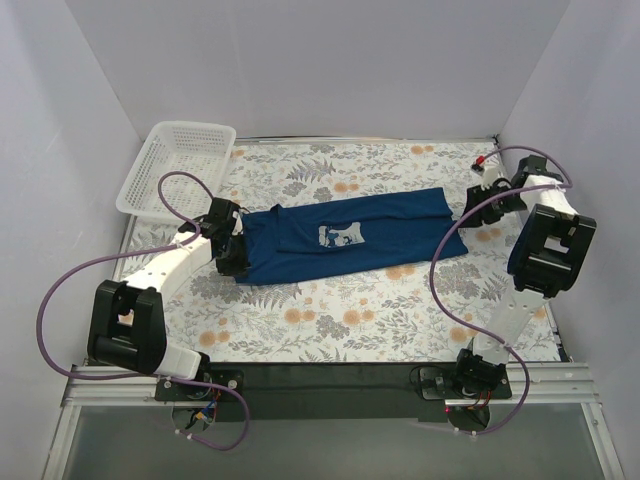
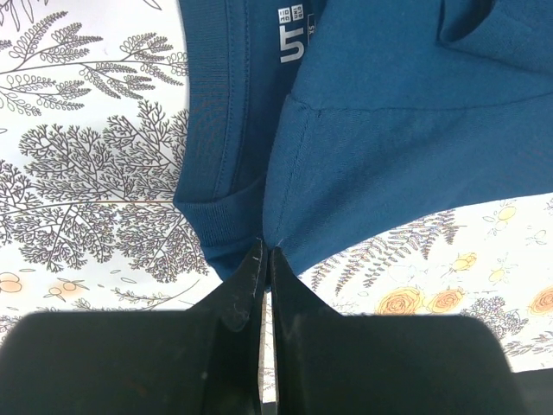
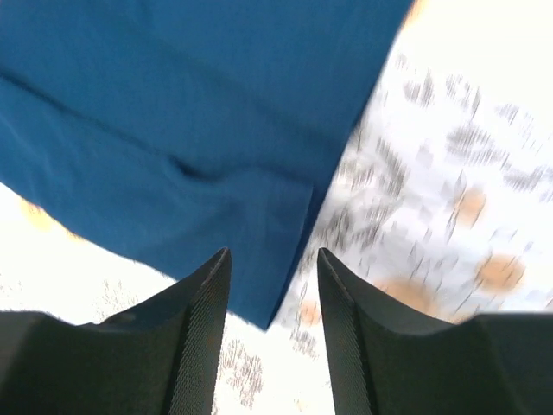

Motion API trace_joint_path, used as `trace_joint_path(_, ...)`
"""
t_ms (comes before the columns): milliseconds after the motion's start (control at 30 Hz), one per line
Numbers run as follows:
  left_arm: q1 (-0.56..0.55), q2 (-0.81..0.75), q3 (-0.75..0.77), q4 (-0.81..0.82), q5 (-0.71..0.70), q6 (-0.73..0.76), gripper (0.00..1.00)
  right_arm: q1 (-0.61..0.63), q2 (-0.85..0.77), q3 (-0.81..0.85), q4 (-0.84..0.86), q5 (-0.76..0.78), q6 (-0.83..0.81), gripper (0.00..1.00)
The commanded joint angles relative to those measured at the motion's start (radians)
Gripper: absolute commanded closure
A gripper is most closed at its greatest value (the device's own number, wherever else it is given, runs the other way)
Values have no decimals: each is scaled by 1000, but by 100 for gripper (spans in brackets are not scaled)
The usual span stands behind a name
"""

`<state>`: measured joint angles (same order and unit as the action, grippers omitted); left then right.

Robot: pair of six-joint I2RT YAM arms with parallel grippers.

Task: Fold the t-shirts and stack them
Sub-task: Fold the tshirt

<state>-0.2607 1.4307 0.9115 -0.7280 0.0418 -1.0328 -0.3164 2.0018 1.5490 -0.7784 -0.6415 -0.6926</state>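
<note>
The navy t-shirt (image 1: 350,238) lies folded lengthwise into a long band across the floral table, its grey print (image 1: 340,236) facing up. My left gripper (image 1: 232,258) is shut on the shirt's shoulder edge beside the collar; in the left wrist view its closed fingertips (image 2: 267,256) pinch the fabric (image 2: 389,130) where the collar and seam meet. My right gripper (image 1: 472,212) is open at the shirt's hem end. In the right wrist view the hem corner (image 3: 268,294) lies between the spread fingers (image 3: 207,294), not gripped.
A white mesh basket (image 1: 175,165) stands at the back left corner. Grey walls close in the table on three sides. Purple cables loop from both arms. The floral tablecloth (image 1: 330,320) lies bare in front of the shirt.
</note>
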Motion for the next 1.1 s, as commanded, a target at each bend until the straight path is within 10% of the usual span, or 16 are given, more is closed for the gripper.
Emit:
trace_joint_path(0, 6, -38, 15, 9, 20, 19, 100, -20, -78, -105, -7, 31, -57, 58)
trace_joint_path(767, 5, -49, 0, 44, 43, 22, 100, 2, -28, -220, 54, 100, -28, 61)
trace_joint_path(1067, 5, -58, -6, 50, 21, 17, 100, -9, -126, -273, 82, 117, -28, 99)
